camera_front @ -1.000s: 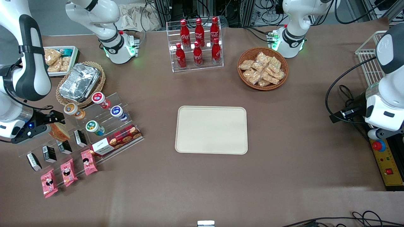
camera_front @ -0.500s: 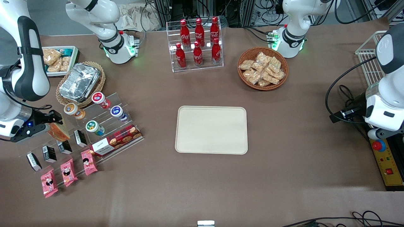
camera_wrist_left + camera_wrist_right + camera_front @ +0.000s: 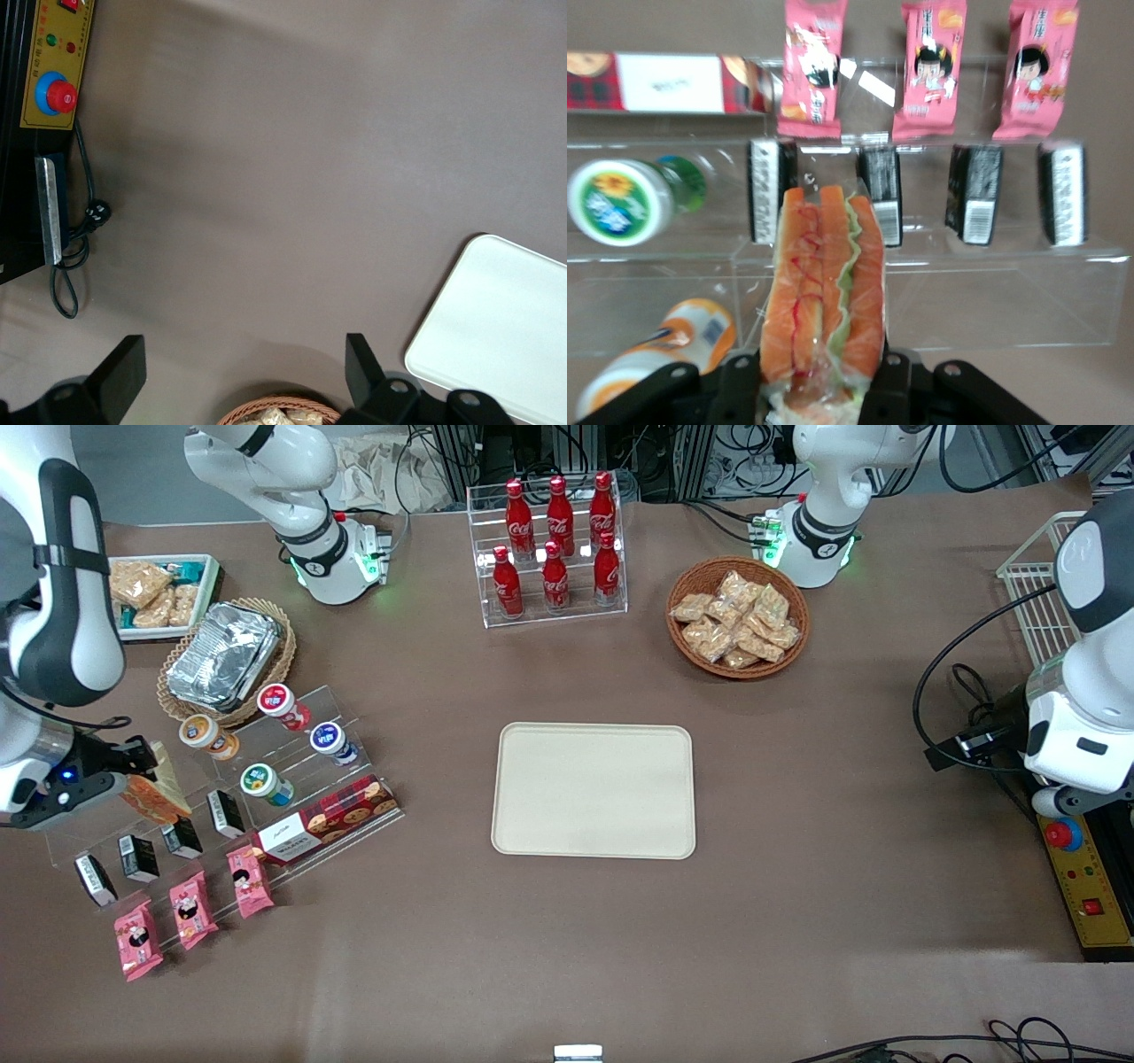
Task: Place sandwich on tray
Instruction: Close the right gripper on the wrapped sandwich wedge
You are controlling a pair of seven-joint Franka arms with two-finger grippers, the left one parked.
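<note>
Brown table (image 3: 797, 921), claw (image 3: 133, 766) clasping sandwich (image 3: 155, 793).

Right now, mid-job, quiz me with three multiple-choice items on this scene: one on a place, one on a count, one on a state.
1. Where is the sandwich?
A. on the tray
B. between the gripper's fingers, above the clear display stand
C. in the wicker basket

2. How many red cola bottles stand in the clear rack?
A. four
B. six
C. eight

3. What state is the tray in?
A. bare
B. holding the sandwich
C. stacked with pink packs

Answers:
1. B, the gripper clamps the wedge over the stand, toward the working arm's end of the table.
2. B, two rows of three.
3. A, nothing lies on its cream surface.
</note>
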